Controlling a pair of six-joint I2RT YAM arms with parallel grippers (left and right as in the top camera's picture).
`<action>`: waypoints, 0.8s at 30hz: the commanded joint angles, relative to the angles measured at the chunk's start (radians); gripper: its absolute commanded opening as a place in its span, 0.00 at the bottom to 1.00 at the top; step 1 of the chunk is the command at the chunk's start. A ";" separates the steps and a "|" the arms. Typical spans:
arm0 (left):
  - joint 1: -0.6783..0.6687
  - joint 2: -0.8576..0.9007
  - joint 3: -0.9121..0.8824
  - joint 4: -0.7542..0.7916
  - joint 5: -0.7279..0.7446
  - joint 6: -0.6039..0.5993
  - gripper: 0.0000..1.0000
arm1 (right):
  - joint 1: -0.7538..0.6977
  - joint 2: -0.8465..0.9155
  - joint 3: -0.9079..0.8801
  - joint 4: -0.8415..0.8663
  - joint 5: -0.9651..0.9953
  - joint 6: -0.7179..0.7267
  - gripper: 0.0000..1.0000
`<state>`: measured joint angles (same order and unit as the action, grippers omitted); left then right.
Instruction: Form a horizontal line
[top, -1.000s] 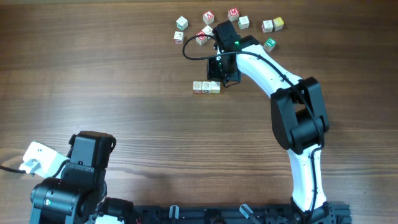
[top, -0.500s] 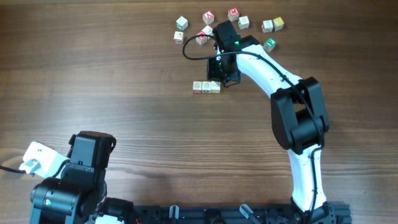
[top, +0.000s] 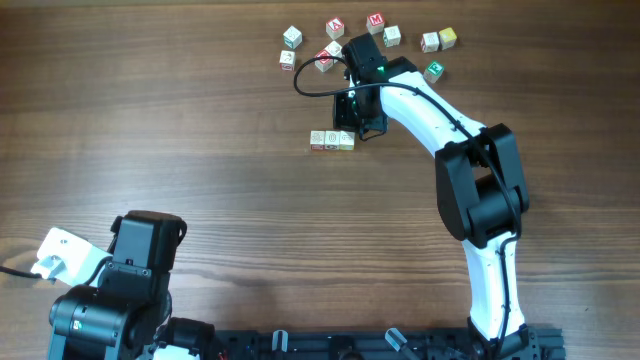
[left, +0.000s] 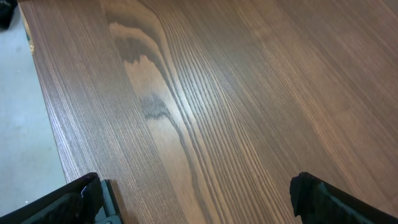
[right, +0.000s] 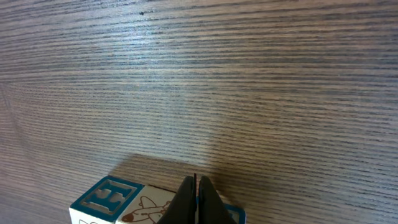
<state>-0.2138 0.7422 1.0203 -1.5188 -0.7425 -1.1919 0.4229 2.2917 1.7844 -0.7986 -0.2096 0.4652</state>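
The horizontal line (top: 331, 140) is a short row of three small letter cubes lying side by side on the wooden table. My right gripper (top: 347, 132) hangs at the row's right end, fingers pressed together and holding nothing. In the right wrist view its shut fingertips (right: 195, 200) stand over the row, between the airplane cube (right: 144, 205) and a blue-edged cube (right: 235, 214); a blue H cube (right: 104, 194) is at the left end. My left gripper (left: 196, 208) is open over bare wood near the table's front left corner, far from the cubes.
Several loose cubes lie scattered behind the row, among them a pale one (top: 291, 37), a red-faced one (top: 335, 27) and a green-faced one (top: 434, 70). A black cable (top: 305, 82) loops beside the right wrist. The table edge (left: 43, 124) shows in the left wrist view.
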 joint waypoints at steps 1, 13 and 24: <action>0.008 -0.003 -0.002 -0.001 -0.006 -0.021 1.00 | 0.003 0.025 -0.005 0.020 -0.008 -0.016 0.04; 0.008 -0.003 -0.002 -0.001 -0.006 -0.021 1.00 | -0.079 0.025 0.005 -0.005 0.105 0.236 0.05; 0.008 -0.003 -0.002 -0.001 -0.006 -0.021 1.00 | -0.096 0.020 0.005 -0.165 0.105 0.293 0.05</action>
<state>-0.2138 0.7422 1.0203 -1.5188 -0.7425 -1.1919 0.3119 2.2917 1.7844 -0.9428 -0.1219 0.7341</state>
